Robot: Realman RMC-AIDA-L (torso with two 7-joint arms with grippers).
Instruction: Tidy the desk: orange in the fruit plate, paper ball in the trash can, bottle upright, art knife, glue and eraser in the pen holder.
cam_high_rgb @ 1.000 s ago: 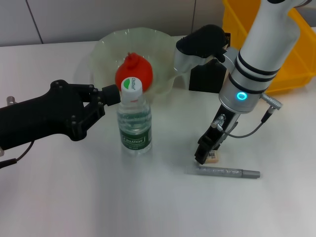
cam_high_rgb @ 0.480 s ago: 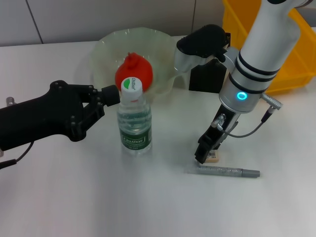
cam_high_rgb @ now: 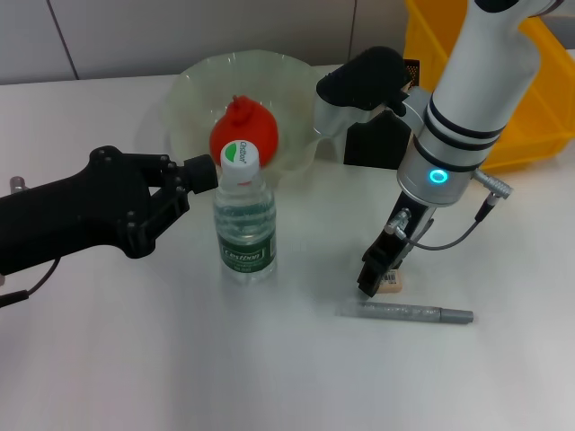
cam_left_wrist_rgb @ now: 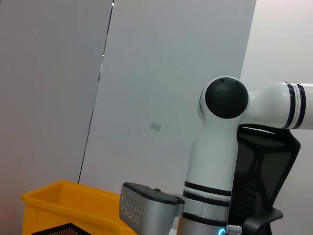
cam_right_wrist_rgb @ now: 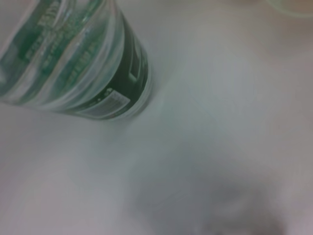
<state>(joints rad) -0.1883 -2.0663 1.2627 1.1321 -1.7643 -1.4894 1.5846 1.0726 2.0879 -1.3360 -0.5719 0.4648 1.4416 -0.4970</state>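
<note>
Head view shows the right tool [cam_high_rgb: 375, 277] low over the bench [cam_high_rgb: 135, 359], its dark fingers down at the eraser [cam_high_rgb: 390, 282], a tiny tan block lying just above a grey knife [cam_high_rgb: 404, 313]. Compared with a second ago, the right arm has shifted slightly toward the robot's right; the eraser sits in much the same spot, touching or nearly touching the fingertips. Whether the fingers have closed on the eraser cannot be told, since the tool hides the contact. My reading is that the grasp is just being made or tested, and the eraser has not yet left the bench.

Left tool [cam_high_rgb: 193, 175], black, hangs beside the cap of the bottle [cam_high_rgb: 243, 220], which stands upright in the middle of the bench; nothing about it has changed. Its fingers look close together near the cap, but their grip cannot be judged.

Behind the bottle, the orange [cam_high_rgb: 243, 131] rests inside the plate [cam_high_rgb: 193, 85]. The holder [cam_high_rgb: 373, 142] stands partly hidden behind the right arm, with the yellow can [cam_high_rgb: 539, 117] at the far right. So orange and bottle look done; eraser and knife remain. No paper ball or glue is visible.

Right wrist view shows only the bottle's lower part, blurred.
</note>
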